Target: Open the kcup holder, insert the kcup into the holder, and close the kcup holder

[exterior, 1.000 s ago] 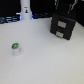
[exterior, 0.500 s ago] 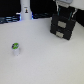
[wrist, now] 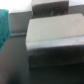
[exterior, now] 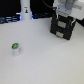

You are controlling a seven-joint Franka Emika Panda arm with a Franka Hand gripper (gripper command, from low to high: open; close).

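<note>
The kcup (exterior: 15,48) stands upright on the counter (exterior: 42,62), near the edge at the exterior view's left and closer to the near edge than anything else in sight. Its green top faces up. It is in the same spot as one second ago, untouched.

Between the kcup and the far corner at the exterior view's right lies a broad bare stretch of counter. No object stands in this stretch, so a straight path across it appears free for later transport of the kcup.

The kcup holder (exterior: 62,27) sits toward that far corner, well apart from the kcup. The arm has come down a good way over the last second and is now directly above and against the holder, with the hand (exterior: 63,21) at its upper front. The holder has not moved, and no tray is seen pulled out; judged from this, the opening step is only starting.

The wrist view shows a blurred dark boxy surface, the kcup holder (wrist: 52,42), filling most of the picture, so the hand is very close to it. Whether the fingers are spread or pressed together cannot be told.

At the far edge stands the white column of a robot arm's base, clear of the working path.
</note>
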